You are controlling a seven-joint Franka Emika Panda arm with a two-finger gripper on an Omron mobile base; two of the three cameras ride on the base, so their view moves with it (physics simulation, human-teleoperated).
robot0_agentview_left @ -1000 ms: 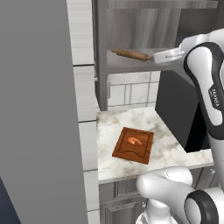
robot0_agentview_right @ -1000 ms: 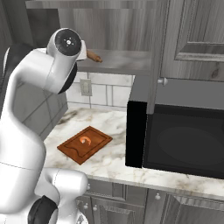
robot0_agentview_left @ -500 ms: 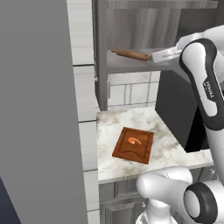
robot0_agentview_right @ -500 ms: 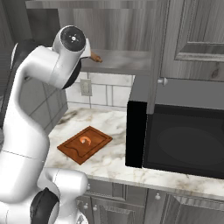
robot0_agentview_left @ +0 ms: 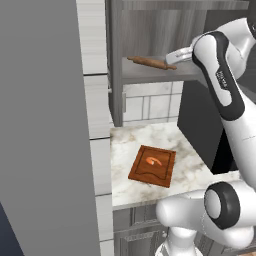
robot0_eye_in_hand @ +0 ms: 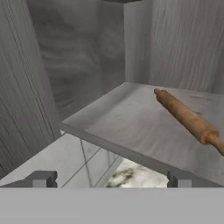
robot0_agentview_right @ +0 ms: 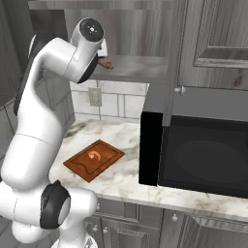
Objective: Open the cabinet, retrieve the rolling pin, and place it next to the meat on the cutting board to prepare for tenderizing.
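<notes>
Wide-open, empty gripper nears the cabinet shelf; a careless nudge could apparently roll the rolling pin off its edge.

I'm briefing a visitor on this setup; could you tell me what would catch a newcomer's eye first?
The brown rolling pin lying alone on the grey shelf of the open cabinet, with the open gripper just short of that shelf. Below, the small orange-pink meat sits on the cutting board.

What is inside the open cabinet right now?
On the cabinet's grey shelf lies the rolling pin, alone and untouched. The open gripper sits short of the shelf edge. The robot's arm hides the shelf's right part in the left base view.
</notes>
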